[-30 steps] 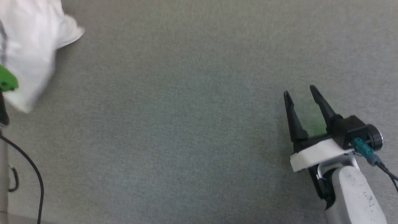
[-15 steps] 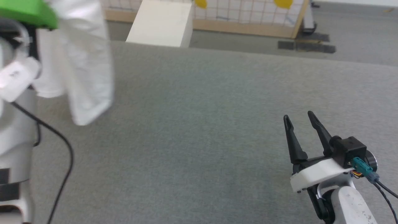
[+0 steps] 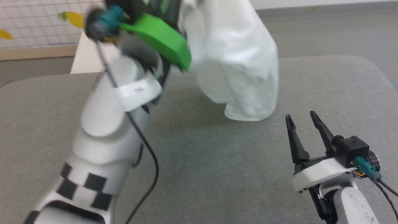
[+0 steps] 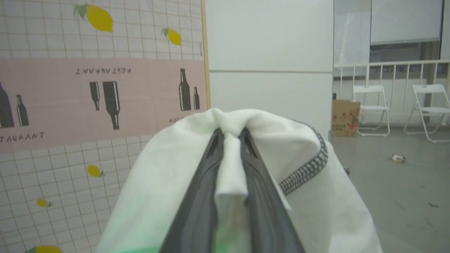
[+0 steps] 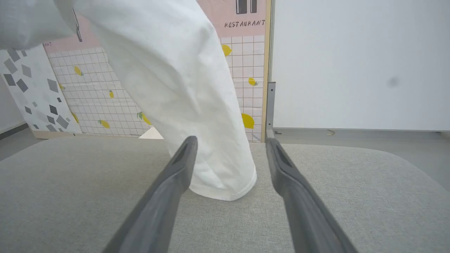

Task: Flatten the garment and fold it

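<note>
The white garment (image 3: 236,68) hangs in a bunched column from my raised left arm (image 3: 108,118), its lower end reaching down to the grey table (image 3: 217,174). In the left wrist view my left gripper (image 4: 230,131) is shut on a pinched fold of the garment (image 4: 168,175), and a dark stitched seam (image 4: 309,165) curves to the right of the fingers. My right gripper (image 3: 300,115) stands open at the lower right, just short of the hanging cloth. The right wrist view has the garment (image 5: 182,80) straight ahead of the open right gripper (image 5: 230,140), nothing between its fingers.
A rigid white box (image 3: 81,59) stands beyond the table's far edge at the left. Behind it is a tiled panel with lemons (image 3: 37,28). The table's rounded far right corner (image 3: 370,62) is in view. My left arm's cable (image 3: 149,155) dangles over the table.
The head camera has swung, so the whole picture shifted. My left arm has carried the garment up and toward the table's middle, in front of the right gripper, which stays open.
</note>
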You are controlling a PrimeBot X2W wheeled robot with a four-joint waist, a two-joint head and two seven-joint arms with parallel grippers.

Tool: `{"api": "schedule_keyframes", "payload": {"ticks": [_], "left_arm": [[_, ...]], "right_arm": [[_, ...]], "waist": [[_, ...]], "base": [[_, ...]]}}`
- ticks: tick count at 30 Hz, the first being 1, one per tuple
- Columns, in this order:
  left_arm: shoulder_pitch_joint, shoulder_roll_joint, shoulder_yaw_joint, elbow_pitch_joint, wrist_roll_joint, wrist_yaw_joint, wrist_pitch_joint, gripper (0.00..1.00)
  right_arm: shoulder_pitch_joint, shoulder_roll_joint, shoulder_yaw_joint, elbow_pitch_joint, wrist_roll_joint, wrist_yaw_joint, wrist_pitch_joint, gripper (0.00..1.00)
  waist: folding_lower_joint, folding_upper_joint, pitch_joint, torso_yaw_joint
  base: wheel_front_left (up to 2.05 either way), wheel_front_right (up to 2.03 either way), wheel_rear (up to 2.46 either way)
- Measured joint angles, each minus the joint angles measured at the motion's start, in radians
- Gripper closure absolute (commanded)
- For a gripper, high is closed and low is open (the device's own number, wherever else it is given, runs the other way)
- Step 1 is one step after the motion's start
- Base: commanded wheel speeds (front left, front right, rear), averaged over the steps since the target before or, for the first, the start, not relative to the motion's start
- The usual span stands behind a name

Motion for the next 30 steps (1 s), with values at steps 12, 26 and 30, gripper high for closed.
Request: {"api": "schedule_keyframes", "payload": {"ticks": [12,26,30], "left_arm": [[0.338,-0.040,-0.185,0.395,-0.109,-0.043,0.442,0.15],[0.483,-0.006,-0.060,0.151,-0.139,-0.006,-0.026,0.00],[0.557,0.047,0.019,0.044,-0.098,0.069,-0.167,0.00]], "right_arm": [[0.024,0.000,-0.008,-0.008,0.001,0.000,0.009,0.00],[0.061,0.000,-0.014,-0.029,-0.002,0.000,0.025,0.00],[0.065,0.000,0.002,-0.055,-0.007,0.000,0.038,0.00]], "waist": [[0.0000,-0.0001,0.026,-0.109],[0.0000,-0.0001,-0.006,-0.030],[0.0000,-0.0001,-0.021,0.005]], "base": [[0.00,0.00,0.00],[0.00,0.00,0.00],[0.00,0.00,0.00]]}}
